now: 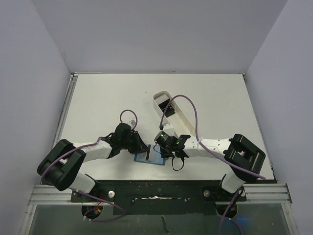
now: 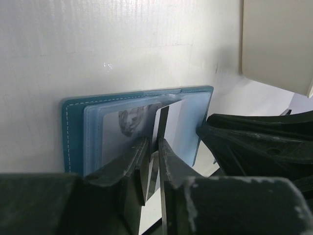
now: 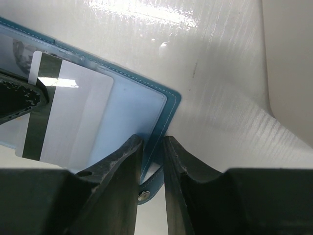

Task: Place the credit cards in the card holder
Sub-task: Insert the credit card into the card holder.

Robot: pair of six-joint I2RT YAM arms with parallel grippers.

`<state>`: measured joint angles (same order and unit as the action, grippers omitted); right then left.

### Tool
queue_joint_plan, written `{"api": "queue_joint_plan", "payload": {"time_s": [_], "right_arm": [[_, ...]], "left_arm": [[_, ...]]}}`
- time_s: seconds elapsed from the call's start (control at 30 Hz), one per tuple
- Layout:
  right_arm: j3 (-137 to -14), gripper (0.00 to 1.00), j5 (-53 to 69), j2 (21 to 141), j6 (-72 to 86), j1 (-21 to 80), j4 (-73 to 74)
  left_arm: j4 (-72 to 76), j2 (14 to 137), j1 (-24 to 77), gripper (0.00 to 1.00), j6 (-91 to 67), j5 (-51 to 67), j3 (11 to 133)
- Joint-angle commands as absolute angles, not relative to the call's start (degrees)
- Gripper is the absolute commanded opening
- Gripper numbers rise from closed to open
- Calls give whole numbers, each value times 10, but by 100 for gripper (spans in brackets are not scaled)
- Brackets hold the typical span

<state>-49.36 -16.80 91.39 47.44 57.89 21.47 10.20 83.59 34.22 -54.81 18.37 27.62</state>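
— How many card holders are there, and where?
— One card holder [image 3: 134, 110]. It lies open and flat on the table [image 1: 98, 98], close to the near edge and about midway between left and right. The outside is teal, and the paler blue pockets face up.
— And cards?
— One card [image 3: 73, 122] for certain. It is white with a dark stripe and lies over the pockets on the side toward the left gripper [image 2: 154, 147]. I cannot tell whether its edge is under a pocket lip. Some dark flat things lie in the tray [image 1: 161, 98], too small to tell whether they are cards.
— What about the grippers?
— There are two. The left one comes in from the left and pinches the card, with only the card's thickness between its jaws. The right gripper [image 3: 151, 144] has its jaws drawn close on the holder's right edge, beside the strap with its one stud [image 3: 143, 196].
— So the holder sits between them?
— Yes, with one gripper on each side.
— And the tray?
— There is one, long and white. It sits farther back and to the right, apart from the holder.
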Motion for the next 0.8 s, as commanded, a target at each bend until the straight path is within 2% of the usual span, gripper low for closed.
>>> {"api": "queue_joint_plan", "payload": {"time_s": [0.0, 0.1, 0.33, 0.77], "right_arm": [[-490, 25, -188, 883, 487, 586, 220], [-491, 24, -187, 877, 488, 587, 222], [-486, 21, -189, 877, 493, 590, 222], [-480, 19, -188, 899, 497, 594, 208]], "left_arm": [[65, 820, 347, 19, -527, 147, 281], [52, 799, 347, 26, -525, 142, 280], [36, 782, 347, 34, -524, 135, 280], [78, 818, 369, 36, -540, 145, 267]]}}
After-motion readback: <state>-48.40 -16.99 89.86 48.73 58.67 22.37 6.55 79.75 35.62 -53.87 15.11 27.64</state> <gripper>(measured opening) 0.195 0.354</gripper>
